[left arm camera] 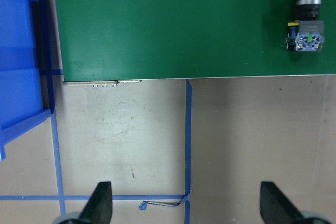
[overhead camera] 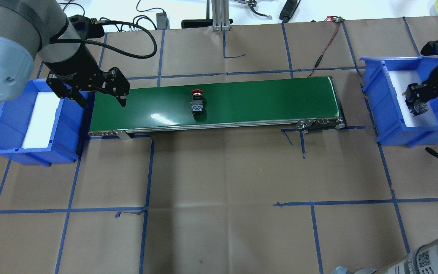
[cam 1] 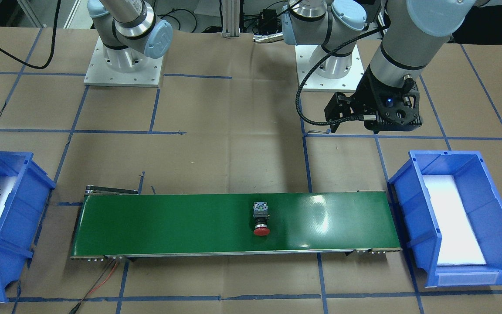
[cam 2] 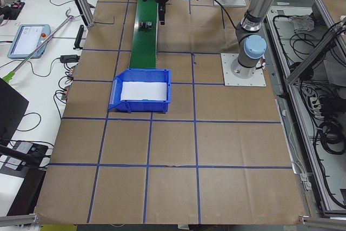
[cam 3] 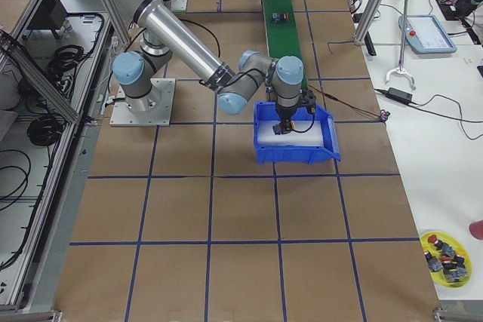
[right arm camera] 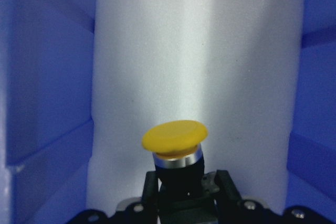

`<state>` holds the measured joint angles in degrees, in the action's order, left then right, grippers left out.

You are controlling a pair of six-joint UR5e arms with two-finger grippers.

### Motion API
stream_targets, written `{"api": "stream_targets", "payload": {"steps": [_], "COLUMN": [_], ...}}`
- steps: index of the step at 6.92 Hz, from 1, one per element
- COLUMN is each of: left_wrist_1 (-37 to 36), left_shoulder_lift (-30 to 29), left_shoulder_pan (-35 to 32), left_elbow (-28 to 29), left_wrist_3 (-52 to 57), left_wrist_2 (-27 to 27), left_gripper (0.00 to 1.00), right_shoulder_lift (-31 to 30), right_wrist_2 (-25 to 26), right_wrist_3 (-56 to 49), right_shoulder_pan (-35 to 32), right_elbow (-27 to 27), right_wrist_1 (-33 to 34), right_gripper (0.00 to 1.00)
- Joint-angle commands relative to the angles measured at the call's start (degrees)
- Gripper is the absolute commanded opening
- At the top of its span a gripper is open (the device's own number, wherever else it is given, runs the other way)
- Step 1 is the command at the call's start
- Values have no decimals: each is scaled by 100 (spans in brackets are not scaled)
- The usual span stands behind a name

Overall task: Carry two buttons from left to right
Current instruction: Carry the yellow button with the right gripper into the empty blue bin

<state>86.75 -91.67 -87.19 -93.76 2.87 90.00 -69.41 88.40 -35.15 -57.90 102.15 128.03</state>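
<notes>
Currently right pincer (right arm camera: 184,183) grips the yellow button (right arm camera: 175,137).

Read the overhead view as a clock face. The table (overhead camera: 219,182) is covered with brown paper, divided into squares by blue tape lines (overhead camera: 150,171). The green conveyor (overhead camera: 261,99) lies crosswise toward 12 o'clock. Locate the left blue bin (overhead camera: 10,118) at 9 o'clock and the right blue bin (overhead camera: 413,135) at 3 o'clock, each just beside a conveyor end. In the front-facing view, the right arm's base plate (cam 1: 98,76) lies at 11 o'clock and the left arm's base plate (cam 1: 329,83) at 1 o'clock.
</notes>
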Motion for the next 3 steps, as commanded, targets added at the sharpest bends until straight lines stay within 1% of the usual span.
{"api": "stream_targets", "payload": {"steps": [1, 3], "left_wrist_1": [0, 0], "left_shoulder_lift": [0, 0], "left_shoulder_pan": [0, 0], "left_elbow": [-2, 7], "left_wrist_3": [-15, -15], "left_wrist_2": [-9, 0], "left_gripper": [100, 100], "right_shoulder_lift": [103, 147], "right_wrist_2": [28, 36], "right_wrist_3": [-10, 51], "right_shoulder_pan": [77, 77], "right_elbow": [156, 252], "right_wrist_1": [170, 170], "right_gripper": [4, 6]}}
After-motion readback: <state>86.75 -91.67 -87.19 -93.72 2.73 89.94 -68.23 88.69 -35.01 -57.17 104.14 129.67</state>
